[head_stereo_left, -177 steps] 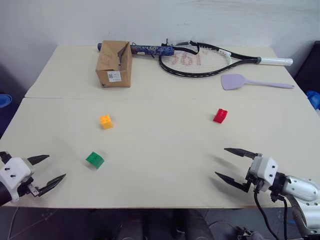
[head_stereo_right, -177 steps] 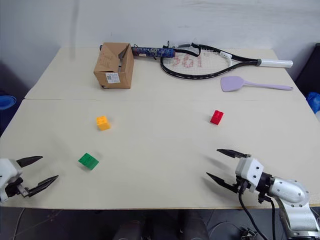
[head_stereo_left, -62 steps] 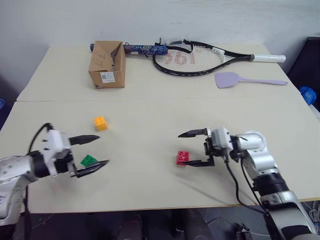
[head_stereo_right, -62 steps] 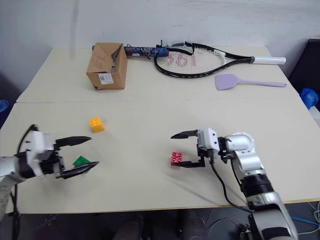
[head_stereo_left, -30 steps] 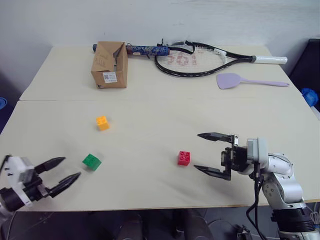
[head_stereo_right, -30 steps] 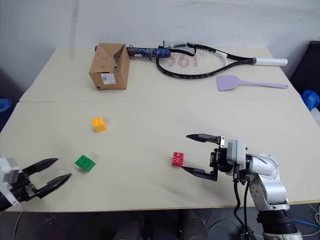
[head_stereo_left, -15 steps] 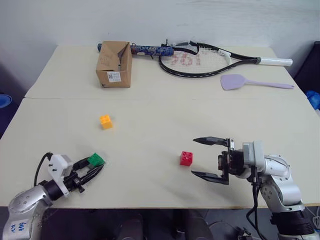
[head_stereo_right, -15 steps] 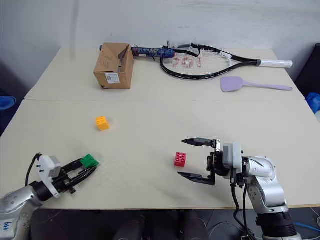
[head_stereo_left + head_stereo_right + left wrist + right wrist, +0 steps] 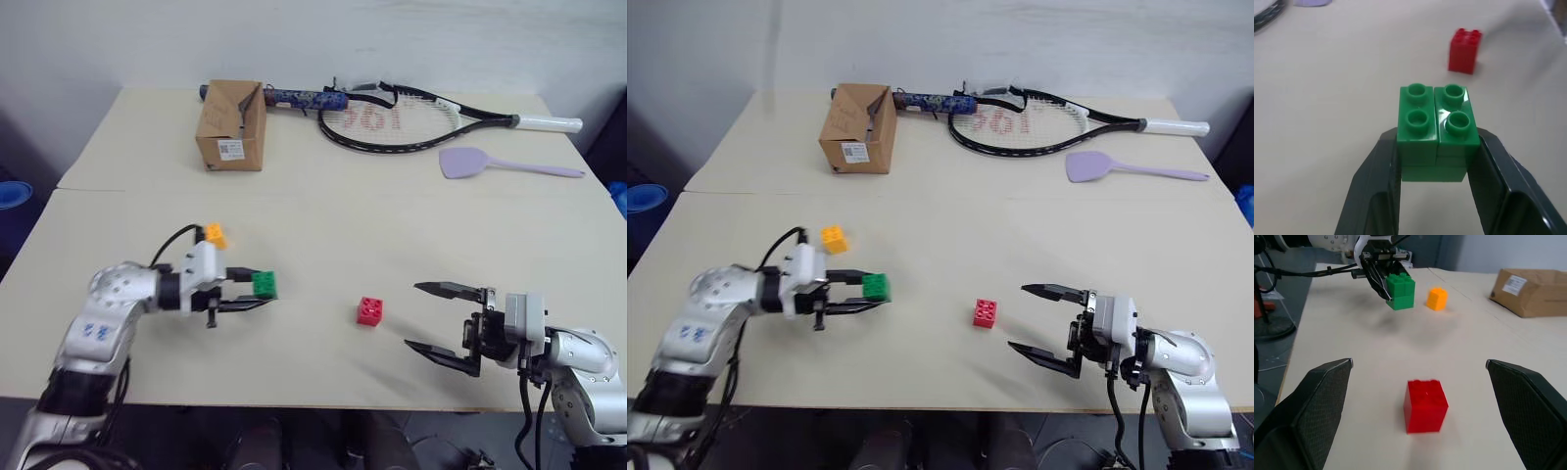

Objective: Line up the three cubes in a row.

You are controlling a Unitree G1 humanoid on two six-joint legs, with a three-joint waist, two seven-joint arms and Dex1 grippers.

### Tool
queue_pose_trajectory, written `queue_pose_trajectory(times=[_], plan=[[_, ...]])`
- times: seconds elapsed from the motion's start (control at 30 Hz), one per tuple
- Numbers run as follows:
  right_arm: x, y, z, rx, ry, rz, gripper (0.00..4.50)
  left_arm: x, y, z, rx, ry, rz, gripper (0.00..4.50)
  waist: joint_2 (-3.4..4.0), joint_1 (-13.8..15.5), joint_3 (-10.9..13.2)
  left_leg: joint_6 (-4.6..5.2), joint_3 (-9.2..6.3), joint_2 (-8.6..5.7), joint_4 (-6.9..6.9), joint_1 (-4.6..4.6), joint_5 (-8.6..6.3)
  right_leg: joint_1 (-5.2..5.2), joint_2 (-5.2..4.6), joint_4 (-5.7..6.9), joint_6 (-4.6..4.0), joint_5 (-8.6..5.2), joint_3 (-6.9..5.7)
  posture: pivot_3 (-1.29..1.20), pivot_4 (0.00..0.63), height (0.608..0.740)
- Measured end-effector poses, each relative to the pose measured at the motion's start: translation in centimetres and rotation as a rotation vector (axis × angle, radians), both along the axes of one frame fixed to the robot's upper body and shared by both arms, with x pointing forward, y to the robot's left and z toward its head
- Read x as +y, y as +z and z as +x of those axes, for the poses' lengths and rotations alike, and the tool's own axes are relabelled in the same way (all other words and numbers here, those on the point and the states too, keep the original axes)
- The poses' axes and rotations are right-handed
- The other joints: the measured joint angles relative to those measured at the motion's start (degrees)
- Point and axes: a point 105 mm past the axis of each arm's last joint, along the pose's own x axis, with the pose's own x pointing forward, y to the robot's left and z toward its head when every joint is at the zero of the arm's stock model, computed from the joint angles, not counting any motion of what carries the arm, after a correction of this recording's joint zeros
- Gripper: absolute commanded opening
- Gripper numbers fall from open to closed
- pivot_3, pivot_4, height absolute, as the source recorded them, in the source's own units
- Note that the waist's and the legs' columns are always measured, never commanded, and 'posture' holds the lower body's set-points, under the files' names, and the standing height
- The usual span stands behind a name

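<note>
A: Cream laminate is seen across the tabletop (image 9: 323, 206), the largest thing in the head views. What is laid along its 12 o'clock edge?

B: A black tennis racket (image 9: 411, 117) is laid there, with a brown cardboard box (image 9: 231, 125) at about 11 o'clock and a lilac spatula (image 9: 500, 164) at about 1 o'clock.

A: How are the two pincers set?

B: The right pincer (image 9: 431, 318) is held at 4 o'clock with its fingers wide apart, nothing between them. The left pincer (image 9: 257, 291) is held at 8 o'clock and is clamped on the green cube (image 9: 265, 284), which is gripped at the fingertips and carried clear of the surface, studs turned upward.

A: Where are the other cubes found?

B: The red cube (image 9: 370, 310) is rested on the tabletop near the centre, between the two pincers, at 9 o'clock of the right one and apart from its fingertips. The yellow-orange cube (image 9: 215, 234) is rested at about 10 o'clock of the green one, just beyond the left wrist.

A: Is the red cube seen from the left wrist?

B: It is seen there past the green cube, on the bare surface, well apart from it.
</note>
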Motion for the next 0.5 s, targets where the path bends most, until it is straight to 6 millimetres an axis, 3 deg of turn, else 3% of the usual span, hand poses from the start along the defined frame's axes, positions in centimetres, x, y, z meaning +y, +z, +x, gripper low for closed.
queue_pose_trajectory(times=[0.13, 0.27, 0.5], plan=[[-0.5, 0.0, 0.0, 0.002, -0.050, 0.006, 4.50, -3.1, -1.7, 1.0, 0.054, -0.117, 0.072, 1.49, -0.02, -0.7, 0.0, -0.06, 0.22, 0.15, 0.02, 0.06, 0.00, -0.04, 0.33, 0.00, 0.02, 0.01, 0.14, 0.00, 0.150, 0.740], [-0.2, 0.0, -0.5, 0.001, -0.071, 0.012, 4.50, -3.6, -4.1, 1.2, 0.104, -0.126, 0.124, 1.49, -0.06, -1.1, 0.0, -0.11, 0.18, 0.18, 0.03, 0.04, 0.05, -0.10, 0.32, -0.03, 0.02, 0.01, 0.27, 0.00, 0.150, 0.740], [0.2, 0.2, -0.9, -0.010, -0.099, 0.018, 4.50, -3.8, -4.3, 1.1, 0.108, -0.138, 0.126, 1.49, -0.07, -1.0, 0.0, -0.09, 0.15, 0.15, 0.06, 0.07, 0.05, -0.08, 0.20, -0.05, 0.02, 0.01, 0.31, 0.00, 0.150, 0.740]])
